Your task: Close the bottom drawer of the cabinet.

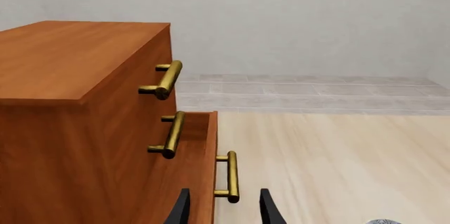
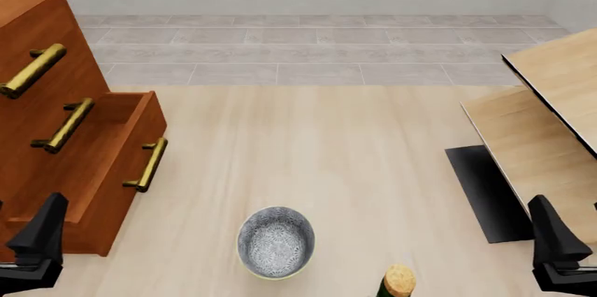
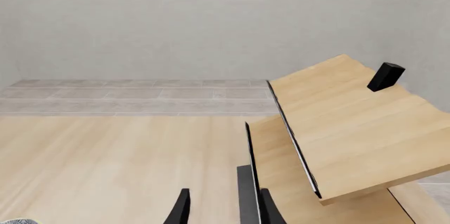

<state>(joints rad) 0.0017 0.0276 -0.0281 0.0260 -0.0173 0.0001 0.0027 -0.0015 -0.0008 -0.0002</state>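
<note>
The cabinet [image 2: 42, 28] stands at the table's left, reddish-brown wood with brass bar handles. Its bottom drawer [image 2: 119, 203] is pulled out, the brass handle [image 2: 147, 164] facing right and the inside showing from above. In the left wrist view the cabinet [image 1: 70, 55] fills the left side, and the bottom drawer [image 1: 204, 155] juts out with its handle [image 1: 231, 177] just beyond my left gripper [image 1: 223, 211], which is open and holds nothing. From the front, the left gripper [image 2: 38, 237] sits near the drawer's near corner. My right gripper [image 2: 557, 244] is far off at the right, open [image 3: 223, 211].
A patterned grey bowl [image 2: 275, 242] sits near the front middle, with a corked bottle top [image 2: 399, 281] to its right. Pale wood panels [image 2: 550, 101] and a black mat [image 2: 485, 189] fill the right side. A small black block [image 3: 386, 76] rests on the upper panel.
</note>
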